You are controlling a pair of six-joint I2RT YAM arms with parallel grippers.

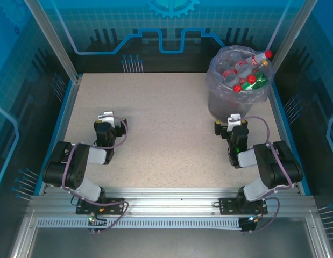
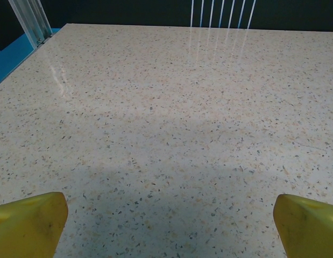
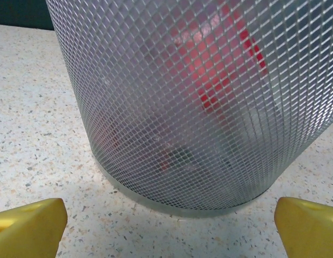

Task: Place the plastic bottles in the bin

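The grey mesh bin [image 1: 224,103], lined with a crinkled pale bag, stands at the table's back right. Several plastic bottles [image 1: 246,69] lie piled in it, most with red caps, one of them green [image 1: 258,81]. My right gripper [image 1: 233,120] sits just in front of the bin, open and holding nothing. In the right wrist view the bin's mesh wall [image 3: 155,107] rises close ahead of the right gripper [image 3: 169,217], and a red bottle label [image 3: 225,70] shows through it. My left gripper [image 1: 106,117] rests open over bare table at the left; its yellow fingertips [image 2: 32,220] stand wide apart.
The speckled table [image 1: 161,123] is fenced by blue panels and aluminium posts [image 1: 50,37] on the left, back and right. A metal rail [image 1: 171,196] with both arm bases runs along the near edge.
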